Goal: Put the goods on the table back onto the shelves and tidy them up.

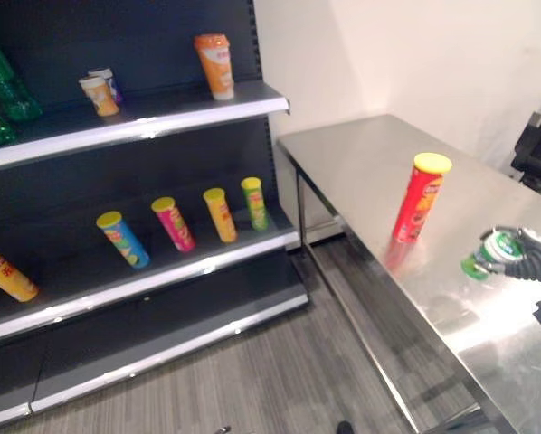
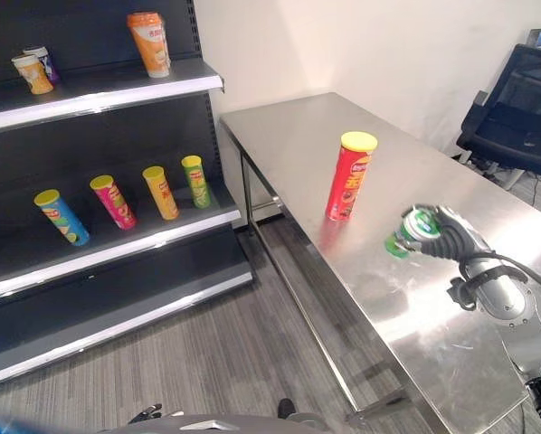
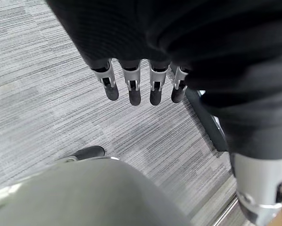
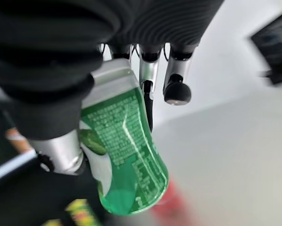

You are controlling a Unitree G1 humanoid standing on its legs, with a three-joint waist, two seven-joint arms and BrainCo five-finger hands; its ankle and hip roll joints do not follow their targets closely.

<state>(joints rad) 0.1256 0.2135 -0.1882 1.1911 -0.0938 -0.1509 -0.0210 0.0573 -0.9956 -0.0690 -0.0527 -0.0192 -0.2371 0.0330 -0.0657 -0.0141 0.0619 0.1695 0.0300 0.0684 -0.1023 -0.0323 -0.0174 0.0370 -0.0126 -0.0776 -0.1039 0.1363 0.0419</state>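
Over the table point(image 2: 488, 226), right hand point(image 2: 447, 237) clasping one green can point(image 2: 406, 233) (tilted), one red tube point(image 2: 349, 178) upright

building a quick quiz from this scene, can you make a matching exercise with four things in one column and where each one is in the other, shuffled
Things:
1. green can
2. red tube
3. orange cup
4. blue tube

Places:
A. standing upright on the steel table
B. standing on the middle shelf
C. held in the right hand
D. on the upper shelf, at its end nearest the wall

Pairs: 1-C, 2-A, 3-D, 4-B
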